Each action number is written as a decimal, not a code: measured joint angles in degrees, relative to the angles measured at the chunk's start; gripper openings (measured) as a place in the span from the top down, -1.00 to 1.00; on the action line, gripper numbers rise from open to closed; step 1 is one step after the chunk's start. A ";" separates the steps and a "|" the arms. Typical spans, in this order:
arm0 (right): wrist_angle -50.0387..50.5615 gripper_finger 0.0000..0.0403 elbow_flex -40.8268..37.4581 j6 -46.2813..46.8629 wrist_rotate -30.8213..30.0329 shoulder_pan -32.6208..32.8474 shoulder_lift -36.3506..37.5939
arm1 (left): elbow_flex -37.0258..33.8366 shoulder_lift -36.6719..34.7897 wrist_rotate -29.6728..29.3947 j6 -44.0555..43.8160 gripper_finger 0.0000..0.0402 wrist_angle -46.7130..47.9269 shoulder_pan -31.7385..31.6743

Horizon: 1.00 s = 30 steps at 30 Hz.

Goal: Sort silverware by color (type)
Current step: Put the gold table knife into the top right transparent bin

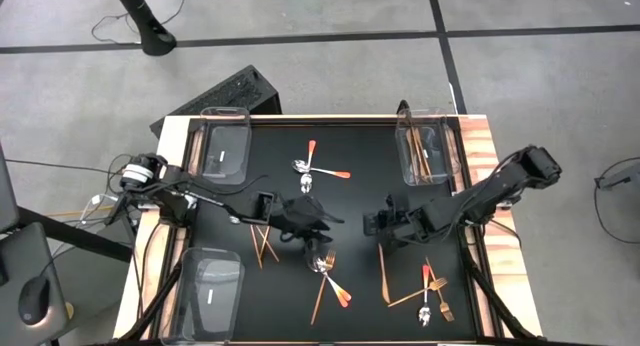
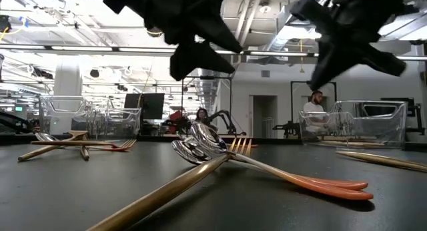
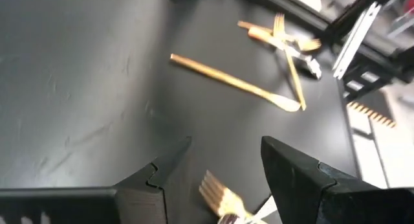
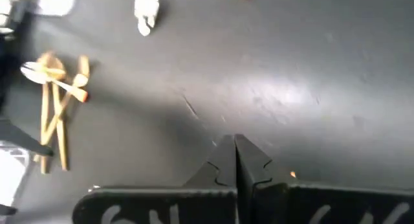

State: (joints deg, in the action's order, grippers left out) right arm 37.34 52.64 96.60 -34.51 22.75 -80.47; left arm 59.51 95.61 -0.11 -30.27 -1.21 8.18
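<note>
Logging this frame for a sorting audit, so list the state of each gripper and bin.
left gripper: open, empty, above a gold fork
right gripper: shut, empty, over bare mat
bin at the far right: holds gold utensils
bin at the far left: no silverware visible
near-left bin: no silverware visible
spoons with orange handles: loose on the mat

Both arms are dark, jointed and angular, with black cables trailing along them. The left arm's base carries a silver-white cylindrical joint. The right end effector (image 4: 236,160) has black notched fingers above a bar with white handwritten marks.
</note>
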 joint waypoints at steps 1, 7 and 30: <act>-0.98 0.98 0.00 -1.82 -0.73 -0.46 0.59 | 0.00 0.00 0.67 0.24 0.16 -1.03 -0.61; -11.31 0.98 0.00 -16.06 -1.66 -3.46 4.32 | 0.00 0.00 5.39 0.24 0.16 -8.99 -4.46; -7.65 0.71 0.13 -49.27 8.09 -12.07 9.02 | 0.02 -2.14 4.76 2.68 0.16 -35.23 -19.92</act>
State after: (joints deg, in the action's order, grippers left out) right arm 29.70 52.77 47.33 -26.42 10.68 -71.45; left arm 59.53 93.47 4.65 -27.59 -36.44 -11.74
